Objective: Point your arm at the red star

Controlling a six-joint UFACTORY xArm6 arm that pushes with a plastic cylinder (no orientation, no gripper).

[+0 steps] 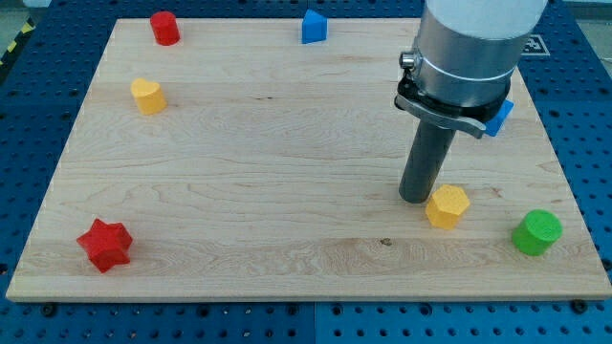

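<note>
The red star [104, 245] lies near the bottom left corner of the wooden board [287, 172]. My tip [416, 198] rests on the board at the right, far from the star, just left of a yellow hexagon block [448, 206] and almost touching it. The arm's grey body comes down from the view's top right.
A red block [164, 28] sits at the top left, a yellow heart-like block [147, 96] below it. A blue block [314, 27] is at the top middle. Another blue block [500, 117] is partly hidden behind the arm. A green cylinder [536, 233] stands at the bottom right.
</note>
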